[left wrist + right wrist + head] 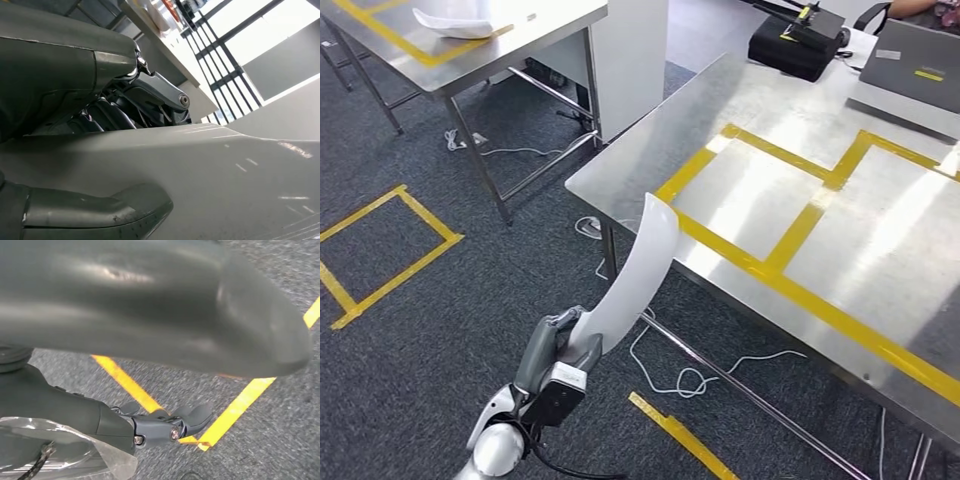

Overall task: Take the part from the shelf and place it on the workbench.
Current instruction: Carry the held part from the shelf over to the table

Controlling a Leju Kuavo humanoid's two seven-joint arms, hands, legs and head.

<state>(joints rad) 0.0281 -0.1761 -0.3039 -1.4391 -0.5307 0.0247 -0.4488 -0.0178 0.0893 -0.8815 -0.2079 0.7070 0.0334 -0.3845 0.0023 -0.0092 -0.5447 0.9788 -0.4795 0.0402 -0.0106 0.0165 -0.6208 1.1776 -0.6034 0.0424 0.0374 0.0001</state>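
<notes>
Left hand (550,355) is wrapped tight around the low end of the part (637,275), a long, smooth, white, curved piece; up close at the wrist, its thumb and dark fingers (113,112) press on both sides of it. So the picking-up looks done, because the part is in the air and not on any shelf. What is left, I think, is to carry it over the workbench (773,130) and lay it down. The part runs long from the hand, up and away to the right, and its rounded tip points at the near-left corner of the shiny bench, just by the edge. The right hand (166,427) hangs over the grey carpet (264,440) with its fingers loose, holding nothing.
</notes>
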